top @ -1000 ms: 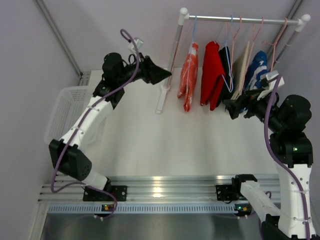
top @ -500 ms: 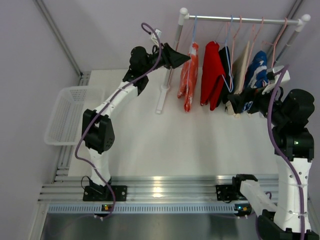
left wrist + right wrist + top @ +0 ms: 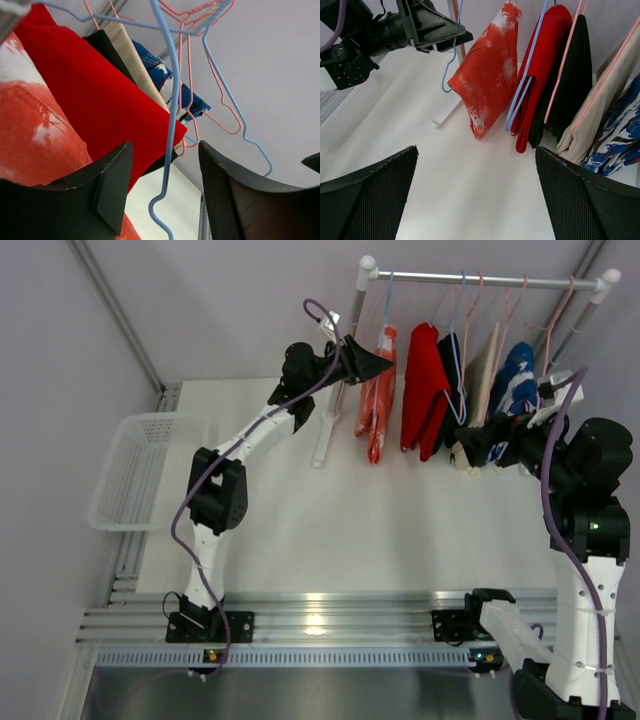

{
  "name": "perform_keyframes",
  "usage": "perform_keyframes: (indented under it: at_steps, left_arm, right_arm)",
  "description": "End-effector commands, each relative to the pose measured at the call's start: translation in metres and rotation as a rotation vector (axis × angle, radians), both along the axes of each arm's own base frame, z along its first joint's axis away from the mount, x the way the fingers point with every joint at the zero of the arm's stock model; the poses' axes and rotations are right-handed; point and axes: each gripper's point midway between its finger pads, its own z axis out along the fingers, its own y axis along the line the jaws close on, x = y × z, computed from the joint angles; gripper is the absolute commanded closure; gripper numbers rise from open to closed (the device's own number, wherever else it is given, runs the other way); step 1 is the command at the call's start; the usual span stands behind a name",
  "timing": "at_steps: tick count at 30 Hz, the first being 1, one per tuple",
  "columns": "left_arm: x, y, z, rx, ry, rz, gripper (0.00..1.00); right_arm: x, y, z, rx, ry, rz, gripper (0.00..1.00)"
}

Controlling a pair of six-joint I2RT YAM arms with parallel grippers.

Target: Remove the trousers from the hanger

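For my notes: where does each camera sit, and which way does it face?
Top external: above, behind, looking down at the white table; both arms show.
Left wrist: looks up past the open left gripper at the thin light-blue wire hanger.
Right wrist: faces the orange-red white-marked fabric trousers; open right gripper shows.
All three share the trousers.

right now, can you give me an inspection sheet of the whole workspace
surface: white table, rack post standing on it
job's things: trousers hang on the hanger at the rail's left end, not yet removed
clutter: deep-red garment, black garment, beige garment, blue-and-white garment on the same rail; white basket at the table's left
grippers: left gripper open, hanger wire between its jaws; right gripper open, low by the black garment, holding nothing
cables: purple cables along both arms, no snag seen
surroundings: rail on white posts; pale walls
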Motion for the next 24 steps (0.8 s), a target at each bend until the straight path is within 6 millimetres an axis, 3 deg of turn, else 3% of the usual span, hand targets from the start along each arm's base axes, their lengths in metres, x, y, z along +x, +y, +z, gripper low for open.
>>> perform_keyframes:
  at_steps: [1, 4, 8, 19, 21, 24]
  left_arm:
    - [-0.028, -0.013, 0.041, -0.094, -0.111, -0.107, 0.41]
    - [-0.045, -0.023, 0.039, -0.11, -0.123, -0.185, 0.43]
    - [-0.044, -0.026, 0.033, -0.116, -0.098, -0.196, 0.5]
    - [-0.051, -0.024, 0.053, -0.138, -0.104, -0.219, 0.94]
    - [-0.051, -0.024, 0.057, -0.14, -0.111, -0.229, 1.0]
    - [-0.053, -0.024, 0.07, -0.161, -0.126, -0.238, 1.0]
  right_arm:
    - [-0.003, -0.001, 0.015, 0.017, -0.037, -0.004, 0.01]
    - [-0.003, -0.001, 0.012, 0.021, -0.032, 0.0, 0.01]
    - [-0.003, 0.0, 0.013, 0.028, -0.032, 0.001, 0.01]
    - [-0.005, 0.0, 0.011, 0.025, -0.036, 0.001, 0.0]
    - [-0.005, 0.0, 0.011, 0.026, -0.034, 0.001, 0.01]
    - [-0.004, 0.0, 0.01, 0.026, -0.034, 0.0, 0.01]
